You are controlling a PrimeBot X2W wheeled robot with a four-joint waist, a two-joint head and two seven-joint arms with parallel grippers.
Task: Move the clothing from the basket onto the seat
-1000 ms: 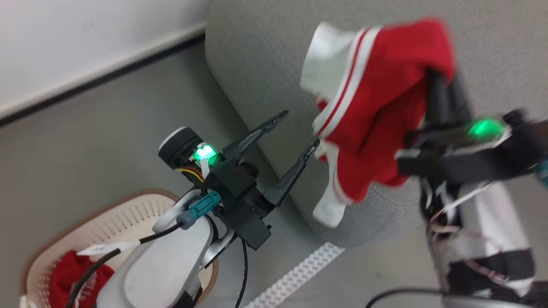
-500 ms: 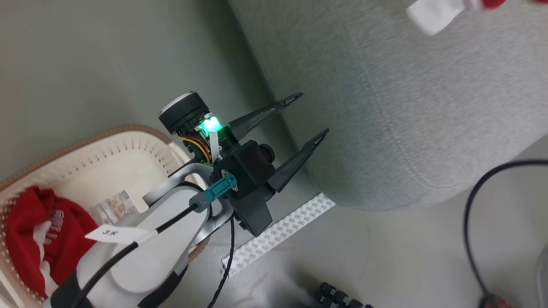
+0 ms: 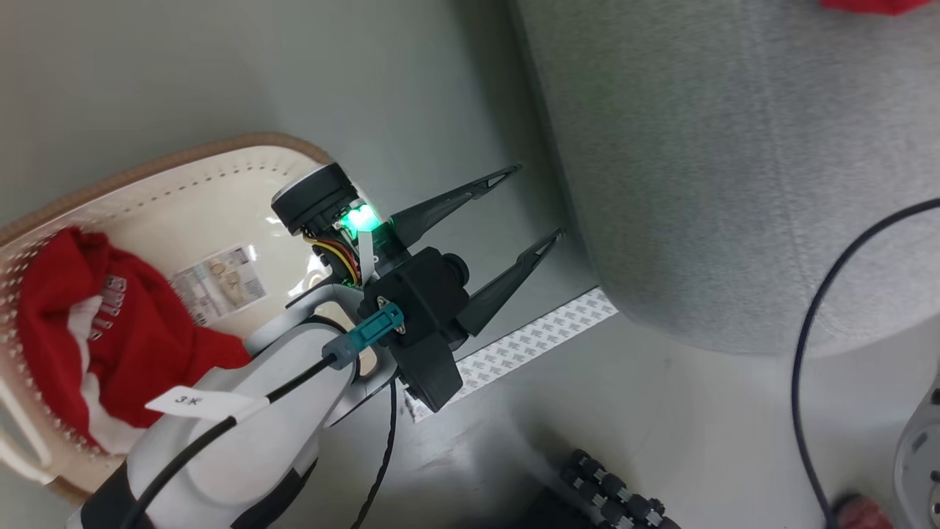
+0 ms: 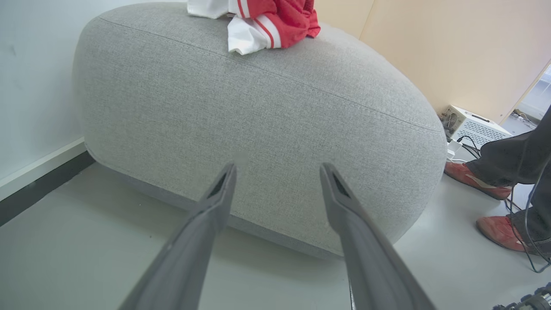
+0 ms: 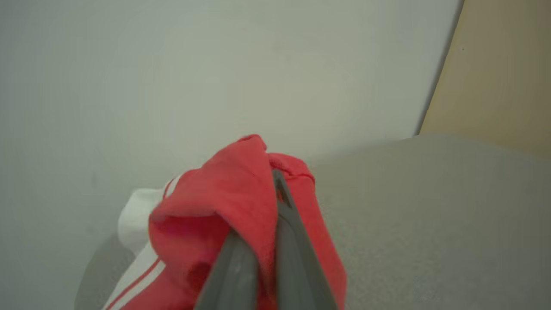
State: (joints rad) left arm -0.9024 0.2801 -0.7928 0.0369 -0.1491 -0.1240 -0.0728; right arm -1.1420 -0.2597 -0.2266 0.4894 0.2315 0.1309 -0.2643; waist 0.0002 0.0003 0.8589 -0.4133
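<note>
The cream basket [image 3: 147, 158] stands on the floor at the left and holds a red garment with white lettering [image 3: 132, 323]. My left gripper [image 3: 538, 202] hangs open between the basket and the grey seat [image 3: 734, 169], nothing between its fingers; its own view has it [image 4: 277, 170] facing the seat's side [image 4: 258, 129]. The red garment with white panels and stripe trim [image 4: 267, 21] rests on top of the seat. My right gripper [image 5: 277, 181] is shut on that garment's red fabric [image 5: 241, 206] over the seat [image 5: 430, 215].
A white patterned tape strip [image 3: 529, 342] lies on the floor by the seat's base. A black cable [image 3: 808, 353] loops at the right. A person's red shoes [image 4: 473, 176] and a white box [image 4: 473, 127] are beyond the seat's far end.
The head camera has swung toward the basket. The right gripper and most of its red and white garment have left that view, going further over the seat. The left gripper stays open.
</note>
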